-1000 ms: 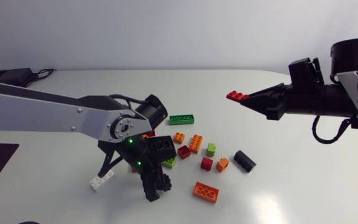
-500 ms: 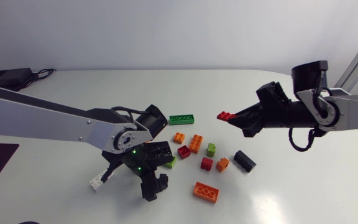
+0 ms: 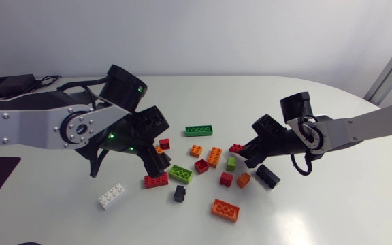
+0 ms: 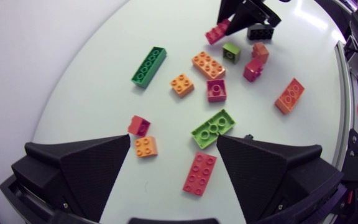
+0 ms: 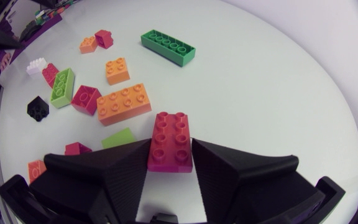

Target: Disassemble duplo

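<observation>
Bricks [image 3: 199,130] loose on table [image 3: 305,211], right gripper [image 5: 171,145] clamping red brick [image 5: 169,132], left gripper [image 4: 173,138] agape

The left arm [image 3: 26,126] comes in from the left edge, its wrist bent down over the table; the left gripper [image 4: 173,138] hangs above the surface, fingers spread wide with nothing between them. The right arm [image 3: 369,124] stretches low toward the middle; the right gripper [image 5: 171,144] clamps a red brick [image 5: 171,134], one finger on each long side.
</observation>
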